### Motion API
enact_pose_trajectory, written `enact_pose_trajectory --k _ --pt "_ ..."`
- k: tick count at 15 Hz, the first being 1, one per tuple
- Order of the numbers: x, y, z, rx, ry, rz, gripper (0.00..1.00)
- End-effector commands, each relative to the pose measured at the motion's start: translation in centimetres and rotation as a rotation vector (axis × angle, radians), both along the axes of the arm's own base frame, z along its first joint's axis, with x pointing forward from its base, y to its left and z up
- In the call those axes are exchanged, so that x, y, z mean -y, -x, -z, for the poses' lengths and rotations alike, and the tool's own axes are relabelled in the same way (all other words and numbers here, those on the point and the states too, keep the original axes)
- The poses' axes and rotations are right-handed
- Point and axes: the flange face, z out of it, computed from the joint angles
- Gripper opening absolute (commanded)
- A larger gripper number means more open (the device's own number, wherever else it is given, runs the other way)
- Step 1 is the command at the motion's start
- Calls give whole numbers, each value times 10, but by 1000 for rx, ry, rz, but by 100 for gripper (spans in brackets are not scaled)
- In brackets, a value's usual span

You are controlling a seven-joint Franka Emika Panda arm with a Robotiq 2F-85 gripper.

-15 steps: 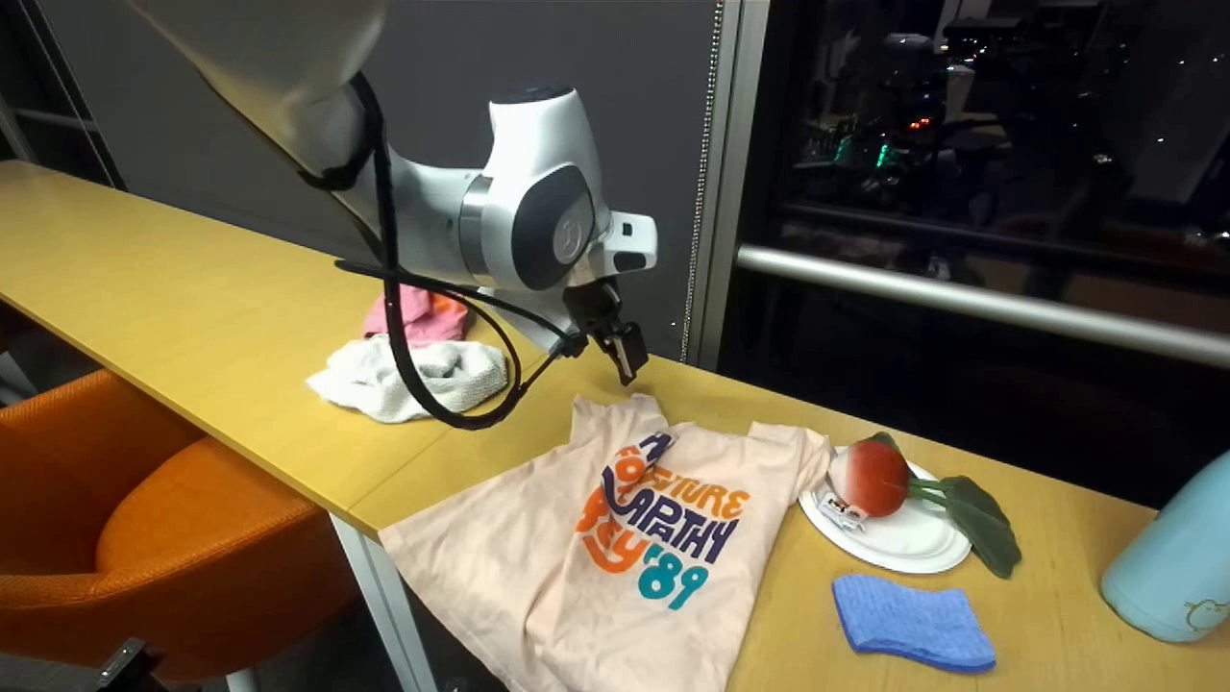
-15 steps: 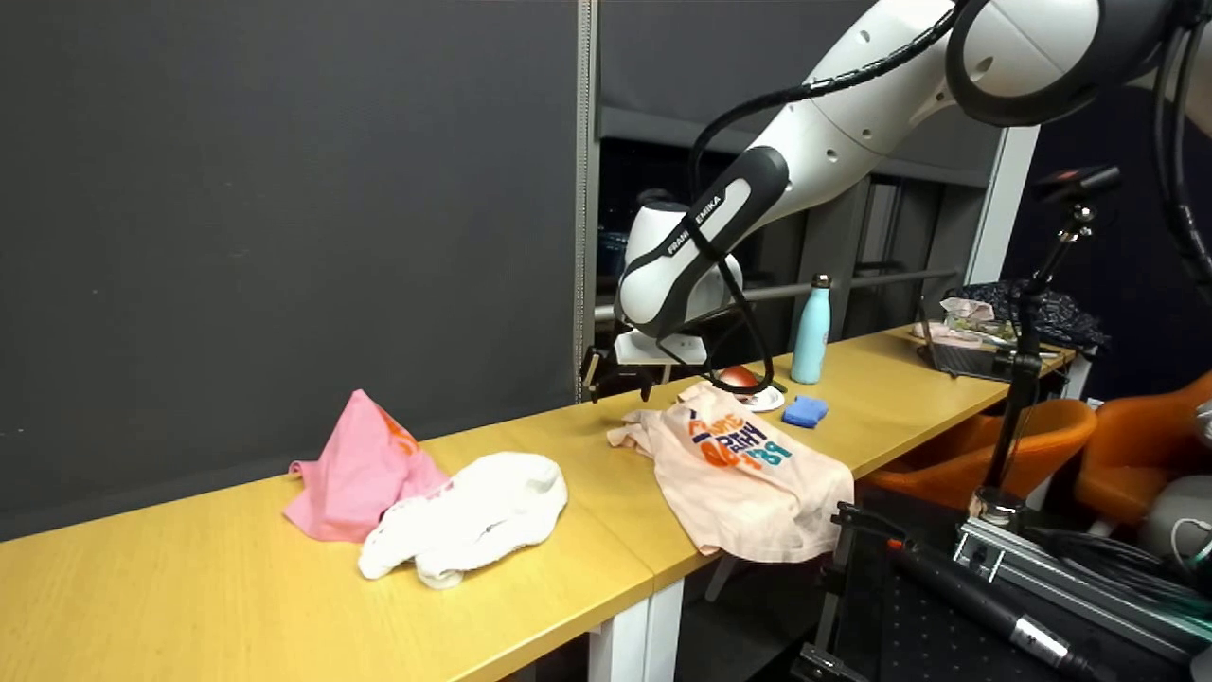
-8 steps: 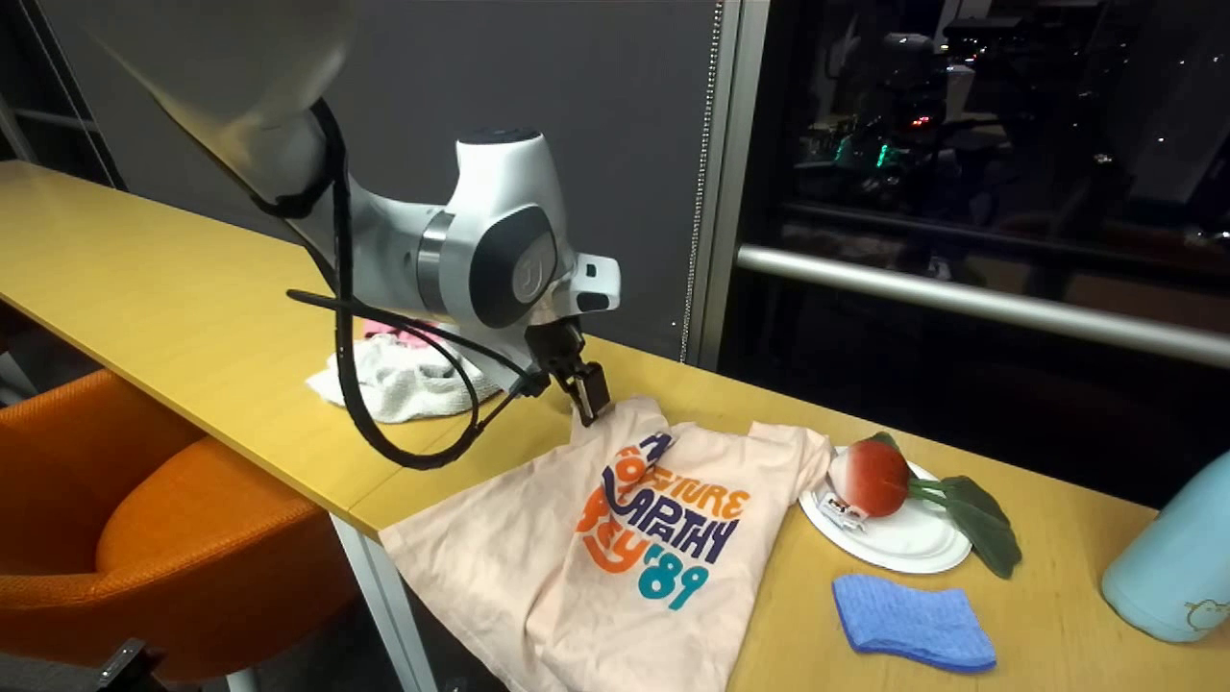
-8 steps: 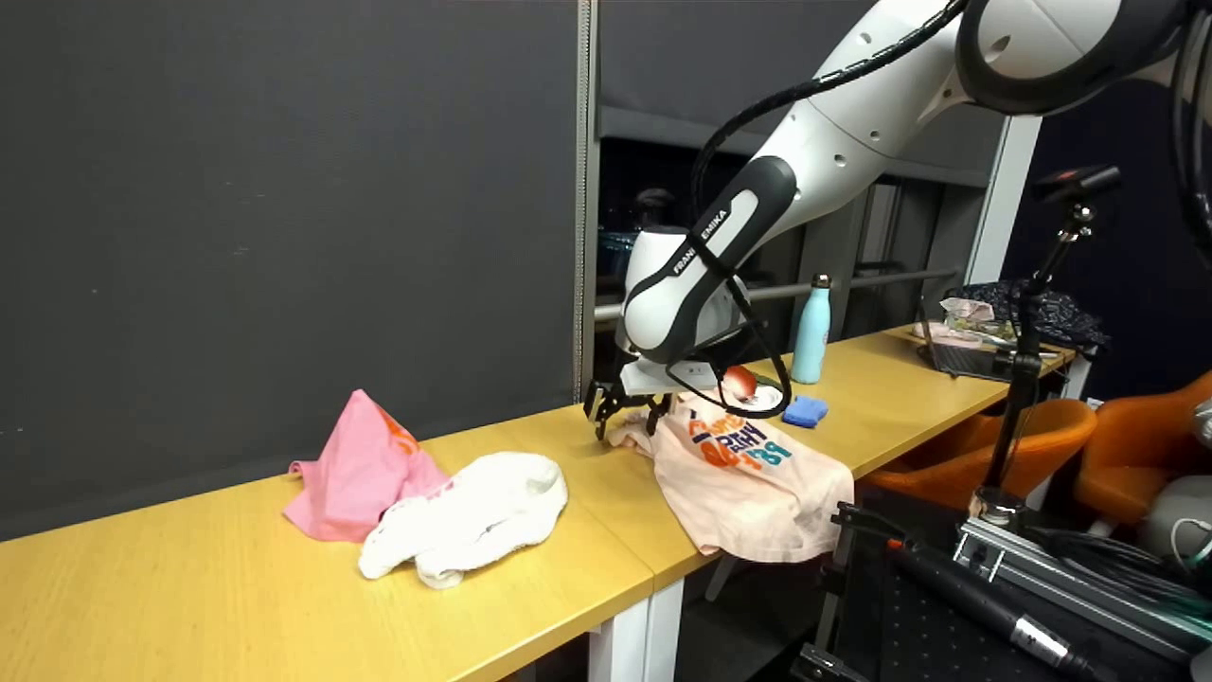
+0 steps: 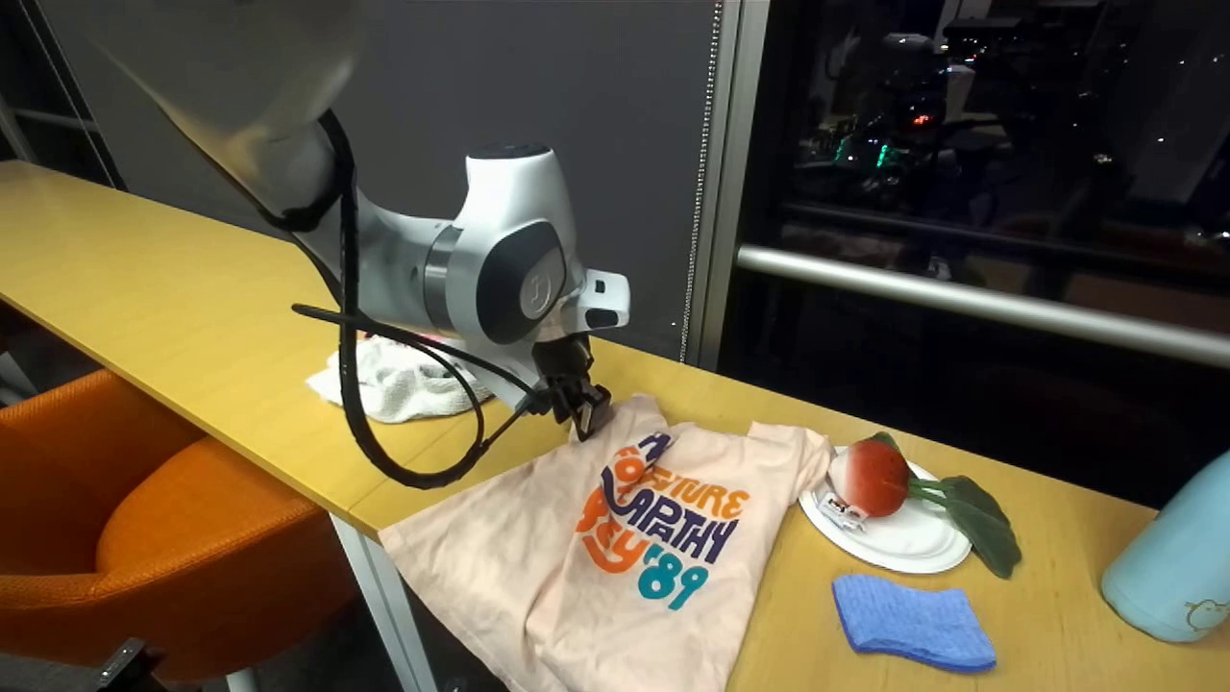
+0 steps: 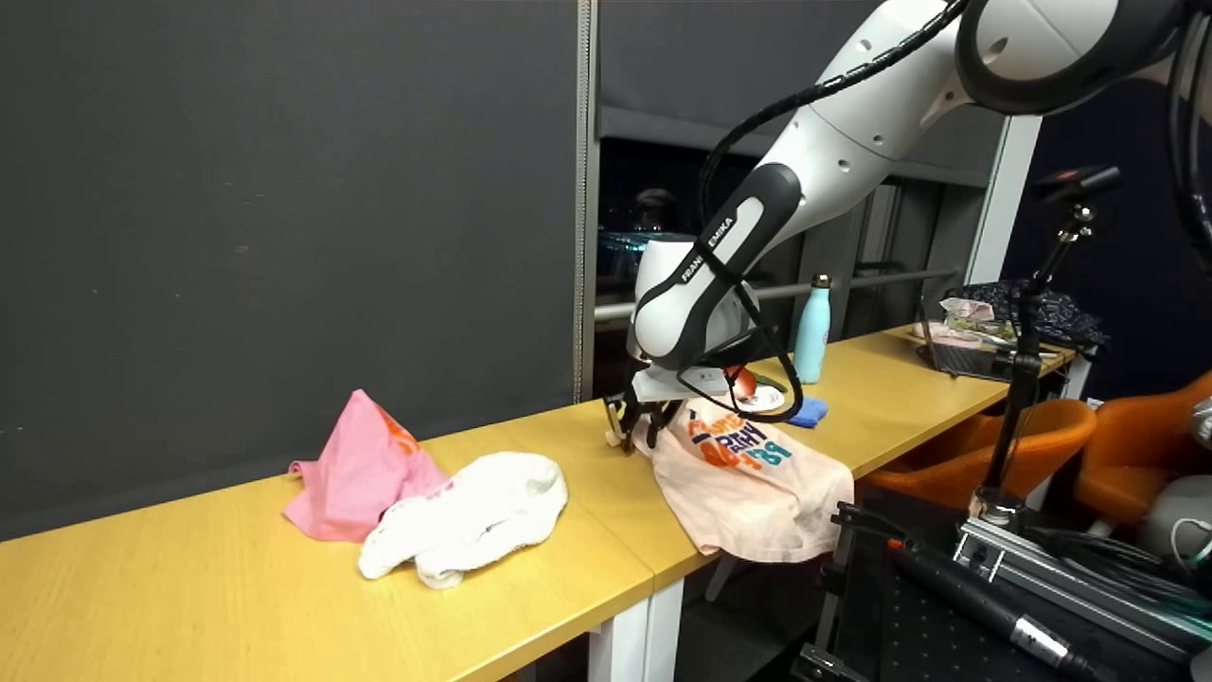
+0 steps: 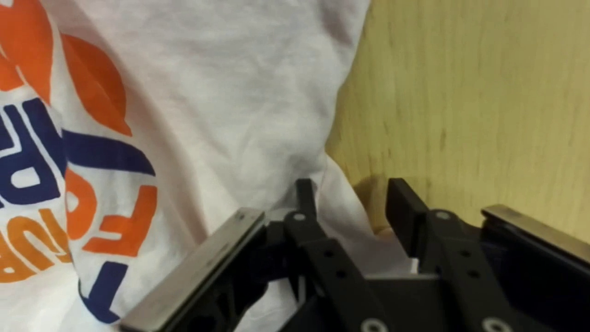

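A pale pink T-shirt (image 5: 548,529) with orange, purple and teal lettering lies on the table, its lower part hanging over the edge. My gripper (image 7: 353,191) is down at the shirt's sleeve corner, its jaws partly closed with a clear gap between them. In the wrist view the left finger (image 7: 305,196) rests over the fabric, while the right finger (image 7: 405,216) stands over bare wood. A fold of the shirt (image 7: 339,198) runs between them, not pinched. Both exterior views show the gripper (image 6: 640,443) low at that corner; whether the tips touch the table cannot be told.
Beside the shirt are a white plate (image 5: 922,553) with a red-and-white leafy vegetable (image 5: 879,481), a folded blue cloth (image 5: 913,623) and a light blue bottle (image 5: 1177,557). White (image 6: 473,516) and pink (image 6: 350,478) cloths lie farther along the table. An orange chair (image 5: 211,509) stands at its side.
From above the table, my gripper has come down onto the shirt's sleeve corner. Over the last half second its fingers have drawn closer together. The shirt lies where it was.
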Motion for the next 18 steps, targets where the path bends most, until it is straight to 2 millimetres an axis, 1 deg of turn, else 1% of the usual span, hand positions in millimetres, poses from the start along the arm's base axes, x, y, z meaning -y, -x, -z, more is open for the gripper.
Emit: enact_pose_trajectory --k 1,2,3,4,7,11,13,16,18 --pt "5 6 -10 13 1 2 15" --pt "6 5 -11 15 4 3 6" --pt "6 3 -14 18 6 3 2" --pt "6 1 -16 20 7 3 0" --pt "7 -10 -29 36 10 -1 0" --pt "11 -34 -45 73 6 -9 0" --pt "9 -46 -53 92 -5 -25 0" --pt "-1 -63 -74 119 -36 -59 0" --pt "-12 -73 -85 137 -49 -80 0"
